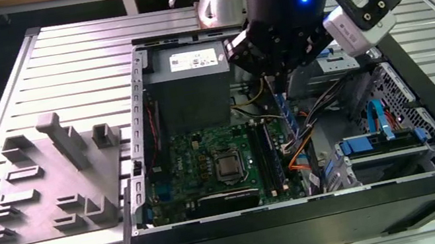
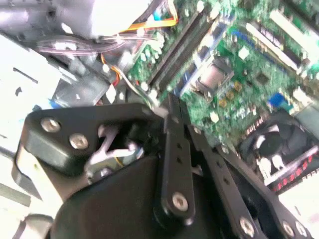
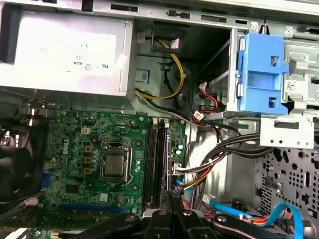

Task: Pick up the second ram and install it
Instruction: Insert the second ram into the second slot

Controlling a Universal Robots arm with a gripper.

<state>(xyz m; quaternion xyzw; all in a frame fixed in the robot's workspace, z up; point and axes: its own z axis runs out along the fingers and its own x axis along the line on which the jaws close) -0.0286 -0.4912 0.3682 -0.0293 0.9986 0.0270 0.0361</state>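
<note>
The ram (image 1: pixel 288 116) is in the gripper (image 1: pixel 275 83), not on the worktop (image 1: pixel 78 46). In the exterior view it shows as a thin blue-green strip just right of frame centre, hanging under the black fingers inside the open case (image 1: pixel 308 227). As far as I can judge, the fingers are closed together and clamped on its upper edge.

The relation that matters is ram to slots (image 1: pixel 267 157). The ram's long axis runs from frame centre down towards the lower edge, close to parallel with the long black slots. The slots lie just to its lower left in the frame, beside the processor socket (image 1: pixel 228 166). The ram appears to hang clear above the board and is not yet seated. In the first wrist view the slots (image 3: pixel 154 164) run straight away from the fingers (image 3: pixel 185 219), nearly in line with them, which suggests the stick is roughly lined up lengthways.

- **Arm and gripper:** one arm and one gripper.
- **Ram:** one in the grip. I cannot tell whether another already sits in a slot.
- **Slots:** one bank, at least three dark lines, with the exact number unclear.
- **Tray:** one grey tray (image 1: pixel 42 193) with upright blocks, at the left of the frame and right beside the case.
</note>
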